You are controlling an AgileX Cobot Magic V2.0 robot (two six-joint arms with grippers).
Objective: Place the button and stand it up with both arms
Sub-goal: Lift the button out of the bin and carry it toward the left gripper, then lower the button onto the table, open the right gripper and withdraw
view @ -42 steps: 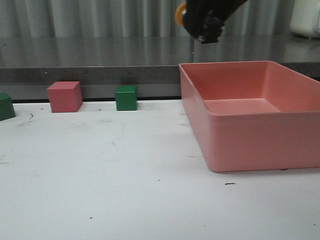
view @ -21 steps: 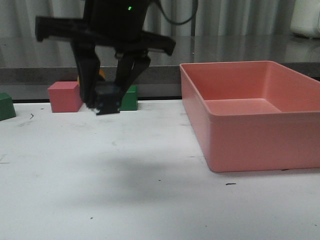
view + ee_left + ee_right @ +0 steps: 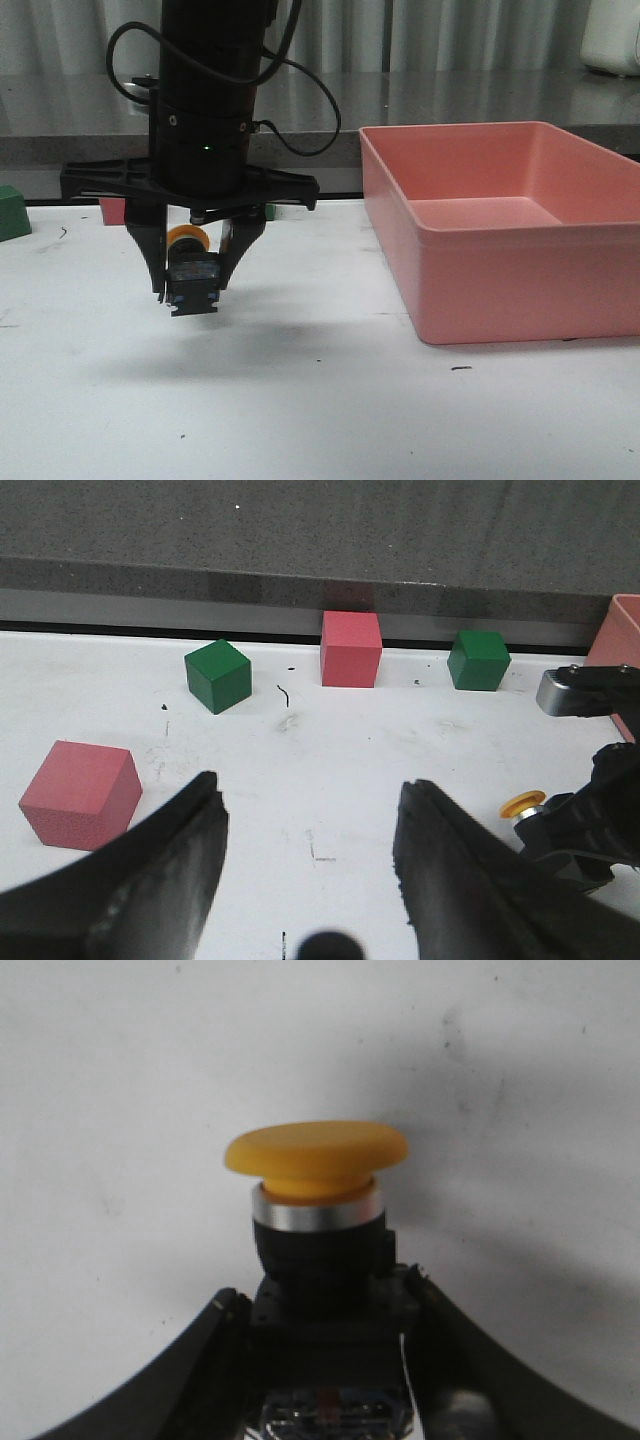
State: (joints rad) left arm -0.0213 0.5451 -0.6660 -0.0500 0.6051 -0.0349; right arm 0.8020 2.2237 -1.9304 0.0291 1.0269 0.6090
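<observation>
The button (image 3: 190,272) has a yellow cap and a blocky black base. My right gripper (image 3: 193,292) is shut on its base and holds it low over the white table, left of the middle, with the cap pointing away from the front camera. The right wrist view shows the cap (image 3: 316,1152) sticking out past the right gripper (image 3: 325,1305). My left gripper (image 3: 310,792) is open and empty over the table. In its view the button (image 3: 524,805) and the right arm are off to the right side. The left gripper does not show in the front view.
A large pink bin (image 3: 500,290) stands on the right. A green cube (image 3: 10,212) sits at the far left, and a red cube (image 3: 112,210) is half hidden behind the arm. The left wrist view shows a near red cube (image 3: 80,792), a green cube (image 3: 217,674), a red cube (image 3: 351,648) and another green cube (image 3: 478,659).
My right arm came from high over the bin's back corner, moved left and down with the button, and now hangs nearer the camera, low over the table.
</observation>
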